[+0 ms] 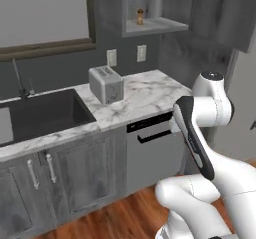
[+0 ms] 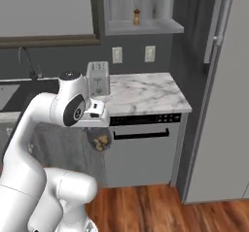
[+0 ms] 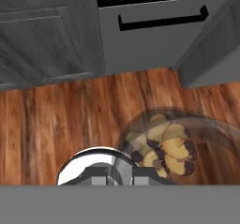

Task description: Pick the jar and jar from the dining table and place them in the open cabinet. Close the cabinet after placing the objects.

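Observation:
A clear glass jar [image 2: 99,140] holding brown and yellow pieces hangs under my hand, with my gripper [image 2: 98,129] shut on its top. In the hand view the jar [image 3: 174,148] lies over the wooden floor, its silver lid [image 3: 89,164] at the gripper [image 3: 119,176]. The jar hangs in front of the lower cupboards, below counter height. High on the wall the cabinet [image 1: 155,27] [image 2: 146,28] stands open, its door [image 1: 222,13] swung out to the right. A small brown jar [image 1: 140,17] [image 2: 136,16] stands on its shelf. The dining table is out of view.
A silver toaster [image 1: 106,84] [image 2: 98,78] stands on the marble counter [image 1: 150,90] beside a dark sink [image 1: 40,114]. Below is a grey dishwasher front with a black handle [image 2: 141,135] [image 3: 161,19]. A tall grey fridge [image 2: 223,109] stands on the right.

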Robot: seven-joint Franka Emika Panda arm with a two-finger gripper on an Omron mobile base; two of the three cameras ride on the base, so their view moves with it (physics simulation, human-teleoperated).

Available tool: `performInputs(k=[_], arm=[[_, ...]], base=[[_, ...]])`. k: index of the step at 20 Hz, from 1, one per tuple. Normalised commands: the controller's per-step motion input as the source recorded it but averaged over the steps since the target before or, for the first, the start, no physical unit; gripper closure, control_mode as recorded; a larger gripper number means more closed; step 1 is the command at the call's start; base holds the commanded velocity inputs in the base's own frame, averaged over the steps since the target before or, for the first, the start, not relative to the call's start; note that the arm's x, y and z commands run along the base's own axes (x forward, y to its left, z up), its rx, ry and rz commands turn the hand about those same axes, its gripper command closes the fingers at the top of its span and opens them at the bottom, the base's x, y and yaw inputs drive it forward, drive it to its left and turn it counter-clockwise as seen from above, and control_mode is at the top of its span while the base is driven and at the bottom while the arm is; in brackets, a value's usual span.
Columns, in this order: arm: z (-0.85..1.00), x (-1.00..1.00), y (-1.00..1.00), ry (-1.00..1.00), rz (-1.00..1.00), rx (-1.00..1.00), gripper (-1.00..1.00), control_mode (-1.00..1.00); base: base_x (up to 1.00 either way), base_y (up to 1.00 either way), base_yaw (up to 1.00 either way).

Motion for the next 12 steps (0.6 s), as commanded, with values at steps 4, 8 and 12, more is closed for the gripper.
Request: performInputs(k=[4, 8, 12], arm=[[0.00, 0.00, 0.00, 0.00, 0.00, 0.00, 1.00, 1.00], [0.00, 0.00, 0.00, 0.00, 0.00, 0.00, 1.00, 1.00], [0.00, 0.00, 0.00, 0.00, 0.00, 0.00, 1.00, 1.00]], base=[[1.00, 0.14, -0.20], [0.97, 0.04, -0.19], [0.90, -0.01, -0.18]])
